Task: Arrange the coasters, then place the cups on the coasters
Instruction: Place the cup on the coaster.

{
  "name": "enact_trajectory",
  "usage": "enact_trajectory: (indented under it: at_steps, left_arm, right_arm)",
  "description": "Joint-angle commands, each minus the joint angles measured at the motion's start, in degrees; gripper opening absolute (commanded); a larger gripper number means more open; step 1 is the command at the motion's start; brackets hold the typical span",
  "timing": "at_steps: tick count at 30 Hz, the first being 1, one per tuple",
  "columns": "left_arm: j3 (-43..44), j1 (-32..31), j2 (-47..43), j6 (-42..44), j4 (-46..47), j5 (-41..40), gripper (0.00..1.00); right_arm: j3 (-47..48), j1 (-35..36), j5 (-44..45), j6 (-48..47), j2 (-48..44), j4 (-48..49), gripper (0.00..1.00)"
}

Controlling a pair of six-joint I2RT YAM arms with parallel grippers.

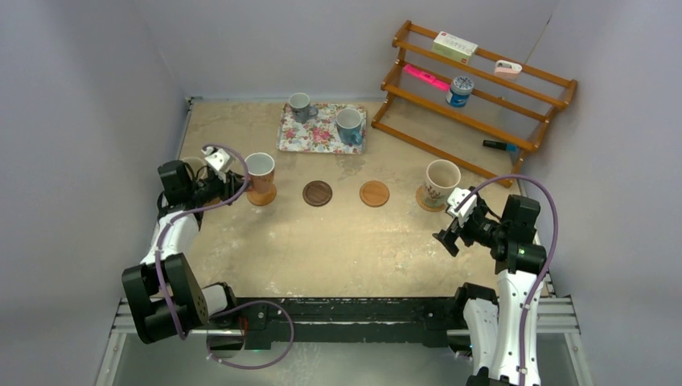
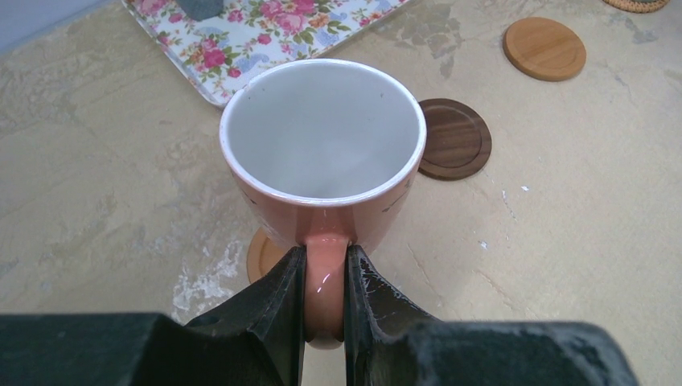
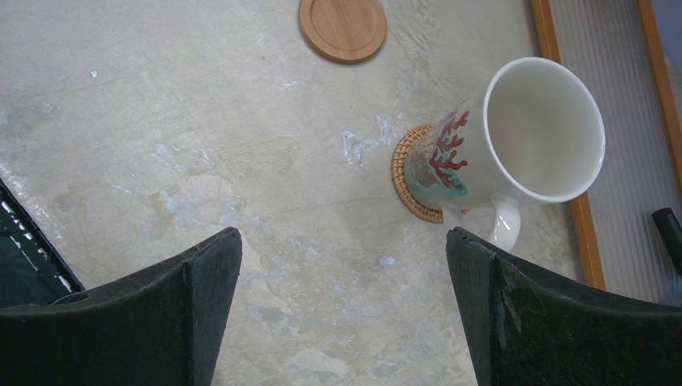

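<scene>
Pinching the handle of a reddish-orange ceramic mug (image 2: pixel 322 137) in the left gripper (image 2: pixel 326 259), for an upright set-down on a round orange-tan coaster (image 2: pixel 261 256) near the table's (image 1: pixel 322 241) left edge. Holding the right gripper (image 3: pixel 342 241) wide open and empty beside a cream printed mug (image 3: pixel 515 137) seated on a woven coaster (image 3: pixel 406 193) toward the right edge. Showing a dark brown wooden coaster (image 2: pixel 456 138) and a tan wooden coaster (image 2: pixel 544 48) bare between them.

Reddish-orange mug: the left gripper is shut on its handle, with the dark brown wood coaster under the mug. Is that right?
No. The left gripper is shut on the handle of the reddish-orange mug, but the left wrist view shows an orange-tan coaster peeking out from under it. The dark brown wood coaster lies bare beside the mug.
</scene>
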Motion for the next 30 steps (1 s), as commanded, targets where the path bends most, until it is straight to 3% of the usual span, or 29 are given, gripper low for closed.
enact_trajectory:
  at_steps: [1, 9, 30]
  left_arm:
    - [-1.44, 1.44, -1.07, -0.67, 8.49, 1.80, 0.00]
    - [-4.92, 2.41, 0.37, -2.47, 14.61, 2.24, 0.00]
    - [-7.70, 3.05, 5.82, -1.69, 19.90, 3.36, 0.00]
  right_arm:
    - [-0.28, -0.18, -2.19, -0.99, -0.37, -1.25, 0.99]
    - [-0.39, -0.16, -2.28, -1.47, -0.48, -1.43, 0.99]
    - [-0.52, -0.17, -2.51, -3.04, -0.75, -2.48, 0.99]
